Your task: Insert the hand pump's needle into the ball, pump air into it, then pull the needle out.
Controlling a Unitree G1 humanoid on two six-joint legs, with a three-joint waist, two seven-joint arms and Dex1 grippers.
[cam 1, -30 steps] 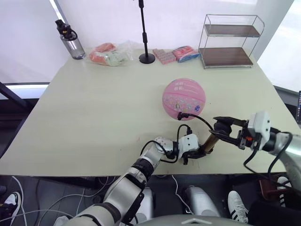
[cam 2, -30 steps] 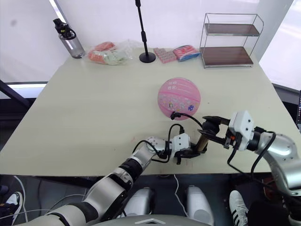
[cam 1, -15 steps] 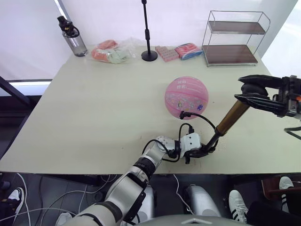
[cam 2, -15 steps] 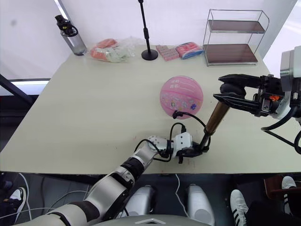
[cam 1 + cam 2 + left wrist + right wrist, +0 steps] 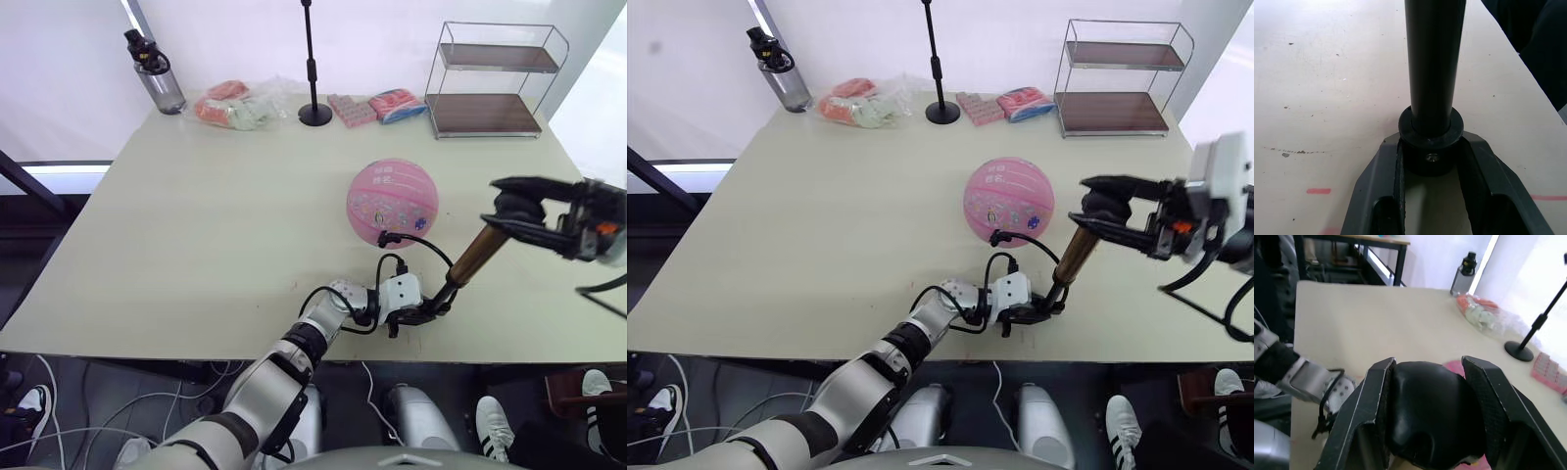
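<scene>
**A:** Left eye view first: what is biggest?

**B:** A broad pale beige table (image 5: 196,225). On it, right of centre, sits the round pink rubber ball (image 5: 392,202) with pale lettering and small coloured marks.

**A:** And the pump?

**B:** The slim bronze-gold hand pump (image 5: 474,258) leans tilted just right of the ball, its black base near the table's front edge, its black T-handle (image 5: 1427,418) up to the right. A thin black hose (image 5: 419,245) loops from the base to the ball's lower front. The needle (image 5: 381,238) seems to sit where the hose meets the ball, though it is too small to be sure.

**A:** The grippers?

**B:** The left gripper (image 5: 1432,186) pinches the pump's black base collar between its two fingers, low by the table. The right gripper (image 5: 1430,401) has its black fingers pressed against both sides of the T-handle, raised above the table.
</scene>
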